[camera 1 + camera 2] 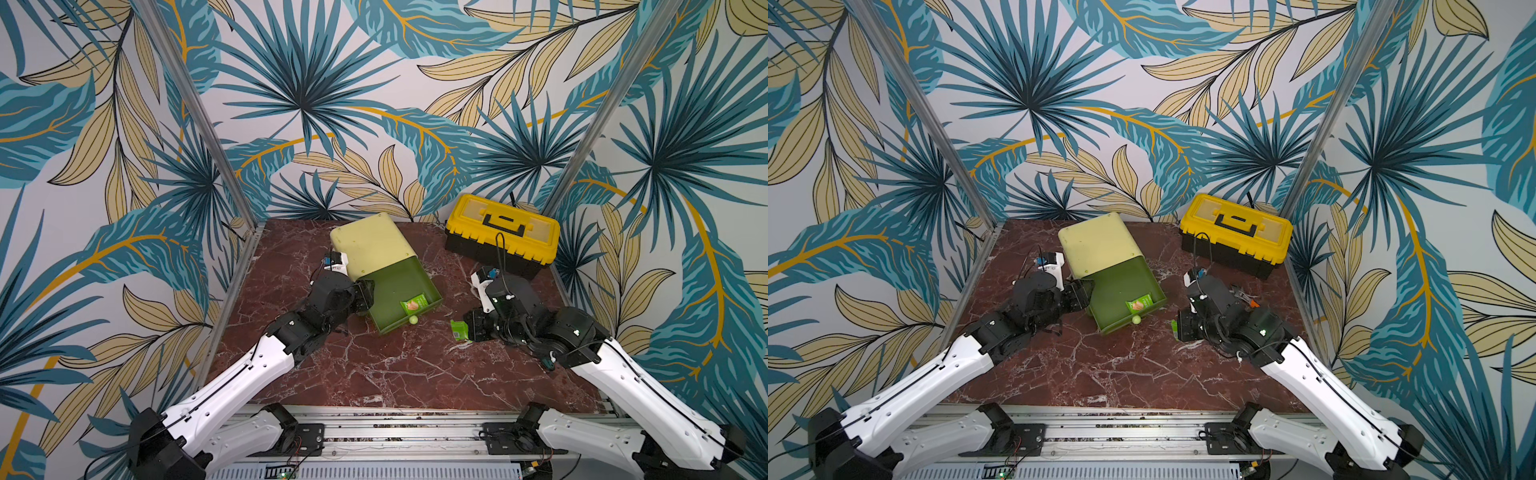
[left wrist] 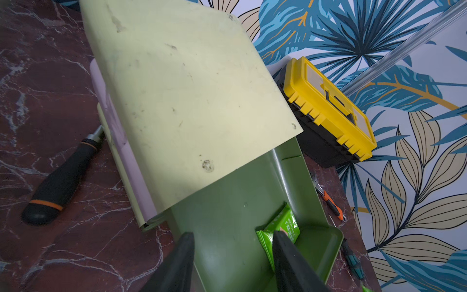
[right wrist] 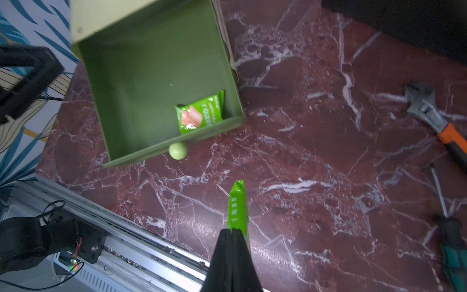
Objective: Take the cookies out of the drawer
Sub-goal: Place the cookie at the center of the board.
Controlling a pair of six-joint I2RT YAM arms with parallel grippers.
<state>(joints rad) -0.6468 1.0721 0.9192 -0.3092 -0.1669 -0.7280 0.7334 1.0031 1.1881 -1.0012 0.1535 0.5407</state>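
Drawer packet (image 3: 199, 115): bright green, flat, face up, in the front corner of the open drawer (image 3: 141, 70).
Held packet (image 3: 237, 205): bright green, edge-on, outside the drawer.

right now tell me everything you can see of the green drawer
The drawer is a dark olive, plastic-looking open tray with low straight walls, pulled well out of its pale yellow-green housing. A round pale green knob sticks out of its front wall. The part in view holds one bright green cookie packet, tucked into a front corner. The open left gripper is at the opposite side wall; whether it touches cannot be told.
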